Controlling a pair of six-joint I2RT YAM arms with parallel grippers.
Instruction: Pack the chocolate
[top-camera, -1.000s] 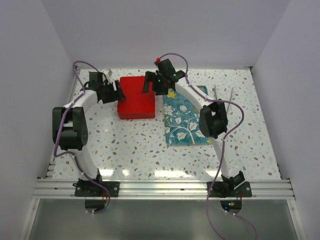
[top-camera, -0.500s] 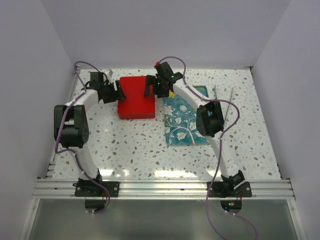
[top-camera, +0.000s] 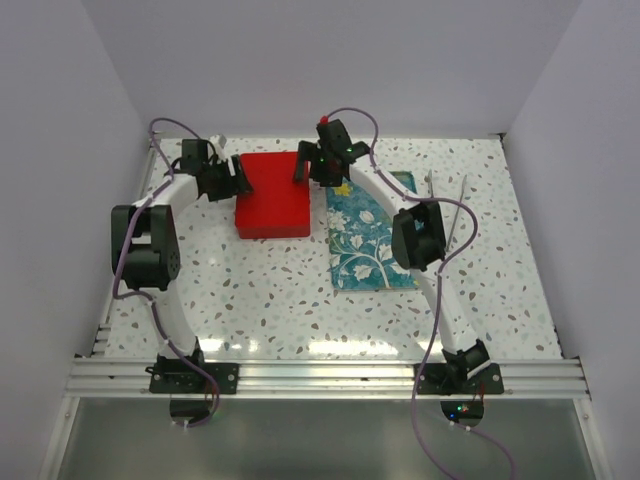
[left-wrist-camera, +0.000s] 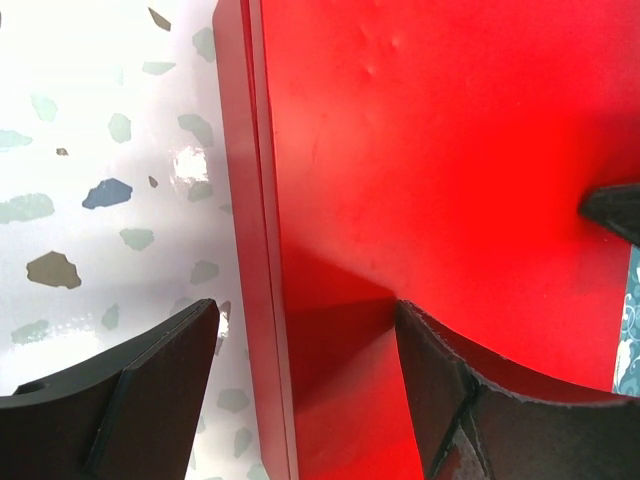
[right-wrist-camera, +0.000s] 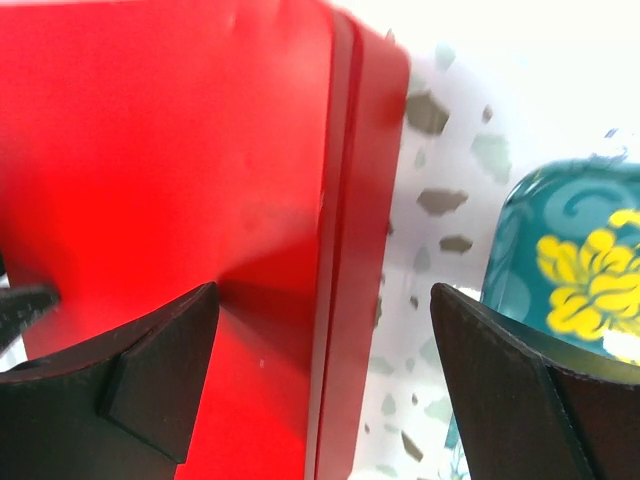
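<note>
No chocolate in sight from any camera: presumably shut away inside the closed red box (top-camera: 272, 195), set on the far half of the speckled worktop (top-camera: 270, 290), long axis pointing away from the arm bases. Flanked on both long sides: left hand (top-camera: 240, 182) astride the left edge, right hand (top-camera: 306, 166) astride the right edge near the far corner, about equally close. Both spread wide and holding nothing; in the left wrist view one finger (left-wrist-camera: 455, 400) over the red top and its mate out over the worktop, mirrored in the right wrist view. Just right of the box, parted from it by a strip of worktop, the teal flower-print tray (top-camera: 365, 245). Set against a second earlier: box unmoved, both hands edged slightly toward its far end, the right one drawn back from over the top to the rim. Likely next: box opened from both sides.
</note>
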